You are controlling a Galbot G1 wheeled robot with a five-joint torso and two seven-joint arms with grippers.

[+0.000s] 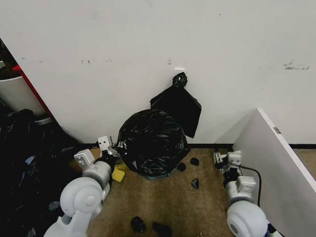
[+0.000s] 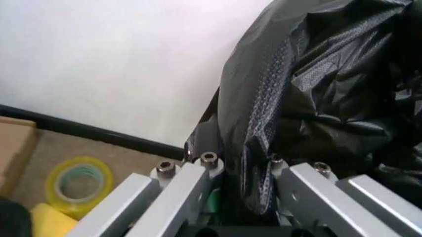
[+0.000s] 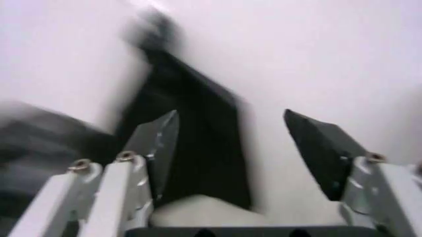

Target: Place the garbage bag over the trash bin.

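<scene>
head: looks down from above me at floor and wall | left wrist: very close on garbage bag | right wrist: faces far wall, farther back | shared: hanging flat bags

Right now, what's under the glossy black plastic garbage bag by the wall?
The glossy black plastic garbage bag drapes a rounded form down to the floor; whatever it covers is hidden. The left gripper sits at its edge with film between its fingers.
</scene>
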